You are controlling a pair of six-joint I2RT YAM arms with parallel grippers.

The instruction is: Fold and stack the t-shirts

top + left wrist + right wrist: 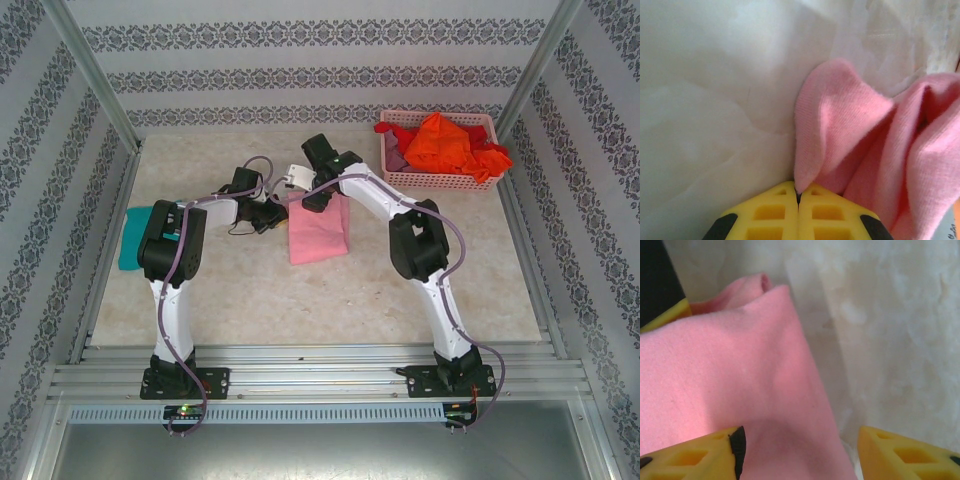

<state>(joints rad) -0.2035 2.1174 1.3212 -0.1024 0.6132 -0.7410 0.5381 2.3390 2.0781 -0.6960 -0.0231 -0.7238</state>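
Note:
A light pink t-shirt [320, 235] lies folded into a narrow rectangle at the middle of the table. My left gripper [277, 212] is at its left upper edge, and in the left wrist view the yellow fingertips [799, 194] are shut on a pinched corner of the pink cloth [840, 130]. My right gripper [316, 197] hangs over the shirt's top end. Its jaws [800, 452] stand open, with the pink shirt [730, 375] lying flat below them. A teal t-shirt [130, 236] lies folded at the table's left edge, partly behind the left arm.
A pink lattice basket [440, 181] stands at the back right, holding an orange t-shirt [438, 140], a red one [490, 160] and a mauve one [397, 158]. Metal frame posts and patterned walls close in the table on three sides.

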